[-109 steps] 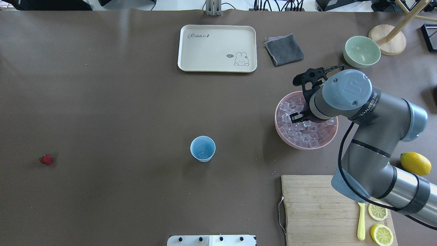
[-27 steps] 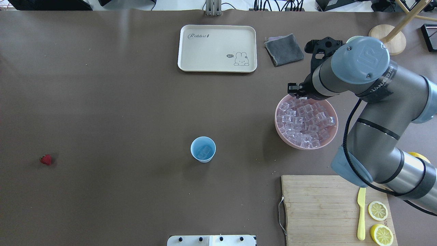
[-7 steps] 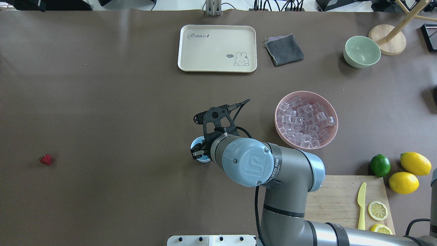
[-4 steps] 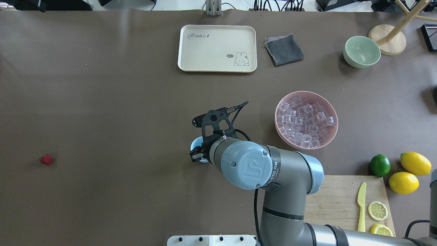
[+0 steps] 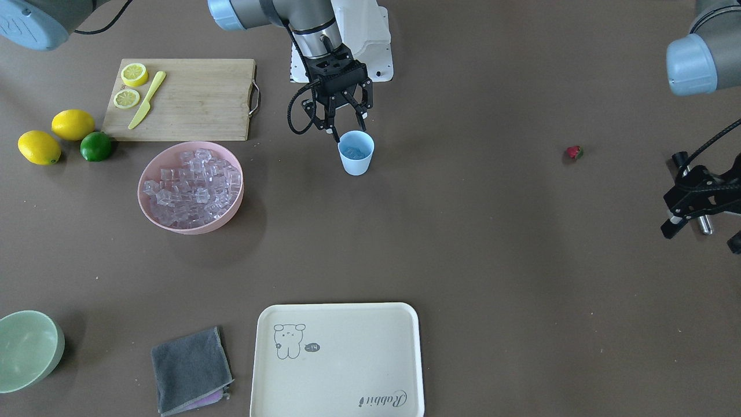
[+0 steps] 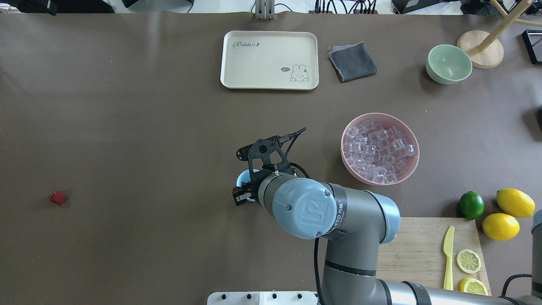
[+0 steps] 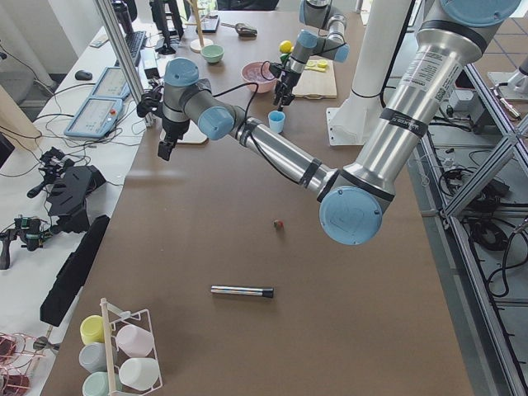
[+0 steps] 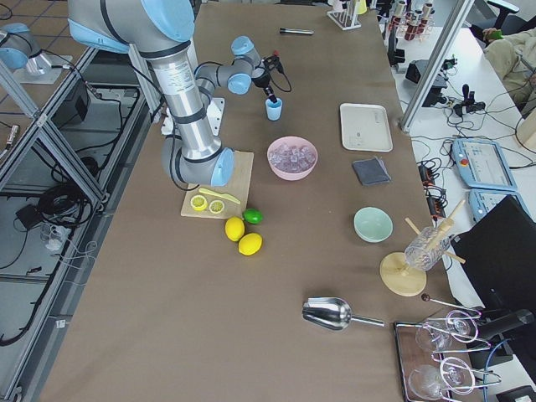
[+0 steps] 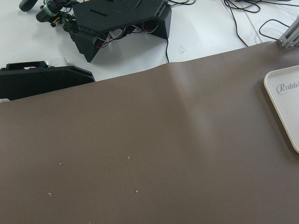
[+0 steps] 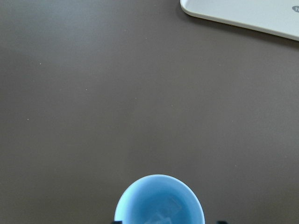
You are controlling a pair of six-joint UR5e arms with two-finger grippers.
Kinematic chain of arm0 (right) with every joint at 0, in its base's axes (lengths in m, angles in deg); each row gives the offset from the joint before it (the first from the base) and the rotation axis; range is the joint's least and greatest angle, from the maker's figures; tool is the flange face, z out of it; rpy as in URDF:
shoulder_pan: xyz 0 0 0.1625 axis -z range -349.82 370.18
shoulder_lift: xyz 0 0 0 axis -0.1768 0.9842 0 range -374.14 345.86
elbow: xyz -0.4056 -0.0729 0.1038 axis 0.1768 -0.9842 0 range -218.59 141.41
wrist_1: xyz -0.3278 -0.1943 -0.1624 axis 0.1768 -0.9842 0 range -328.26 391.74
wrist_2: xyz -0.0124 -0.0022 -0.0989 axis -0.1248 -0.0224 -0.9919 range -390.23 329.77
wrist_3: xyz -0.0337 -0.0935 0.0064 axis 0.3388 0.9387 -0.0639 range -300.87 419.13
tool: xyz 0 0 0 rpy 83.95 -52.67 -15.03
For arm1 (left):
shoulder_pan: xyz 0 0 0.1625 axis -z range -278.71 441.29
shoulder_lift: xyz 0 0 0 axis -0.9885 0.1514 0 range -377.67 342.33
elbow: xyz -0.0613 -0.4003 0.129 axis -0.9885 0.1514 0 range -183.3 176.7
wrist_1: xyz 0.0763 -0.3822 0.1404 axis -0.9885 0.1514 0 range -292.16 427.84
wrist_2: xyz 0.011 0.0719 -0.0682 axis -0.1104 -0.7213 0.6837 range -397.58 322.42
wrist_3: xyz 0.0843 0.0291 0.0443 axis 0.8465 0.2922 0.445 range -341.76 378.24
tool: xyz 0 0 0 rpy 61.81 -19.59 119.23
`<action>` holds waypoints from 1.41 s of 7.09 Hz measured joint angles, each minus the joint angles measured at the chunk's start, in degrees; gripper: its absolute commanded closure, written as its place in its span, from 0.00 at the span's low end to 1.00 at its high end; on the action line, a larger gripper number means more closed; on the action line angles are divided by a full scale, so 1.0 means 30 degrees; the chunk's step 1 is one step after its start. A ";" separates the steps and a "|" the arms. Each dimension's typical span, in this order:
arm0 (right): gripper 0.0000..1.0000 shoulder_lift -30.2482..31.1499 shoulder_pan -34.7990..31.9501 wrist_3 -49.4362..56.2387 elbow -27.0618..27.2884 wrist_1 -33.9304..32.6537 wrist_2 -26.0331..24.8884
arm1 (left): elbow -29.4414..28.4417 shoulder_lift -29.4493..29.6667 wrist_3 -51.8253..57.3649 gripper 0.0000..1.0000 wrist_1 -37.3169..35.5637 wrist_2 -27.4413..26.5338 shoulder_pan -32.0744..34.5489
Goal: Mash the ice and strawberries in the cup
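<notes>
Blue plastic cup (image 5: 356,155) stands upright mid-table with a few ice cubes (image 10: 163,211) in it. My right gripper (image 5: 349,132) hovers just above its rim, toward the robot base, jaws spread and holding nothing. Strawberry (image 5: 573,152) lies on the bare table, well apart, toward my left arm. More ice cubes fill the pink bowl (image 5: 191,227) (other side of the cup). Left gripper (image 7: 164,148) hangs over the table's far side; its jaws stand wide open.
</notes>
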 measured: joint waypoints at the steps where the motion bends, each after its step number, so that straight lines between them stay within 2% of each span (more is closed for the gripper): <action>1: 0.00 -0.0024 -0.0069 0.0314 0.0080 0.0203 0.0035 | -0.0005 0.0005 0.0019 0.02 -0.0006 0.0000 0.0000; 3: 0.00 0.0044 -0.1059 0.1085 0.0159 0.1293 0.1100 | -0.0005 0.0025 -0.0006 0.02 -0.0052 0.0000 -0.0019; 7: 0.00 0.0735 -0.6210 0.2148 0.0292 0.1585 0.7003 | 0.0041 0.0120 -0.0093 0.02 -0.0257 0.0072 0.0028; 9: 0.00 0.2041 -0.9616 0.2807 0.0311 0.1496 1.0171 | 0.0101 0.0158 -0.0090 0.02 -0.0369 0.0098 0.0162; 10: 0.00 0.2794 -1.1033 0.3284 0.0330 0.1477 1.1185 | 0.0130 0.0159 -0.0078 0.02 -0.0442 0.0098 0.0265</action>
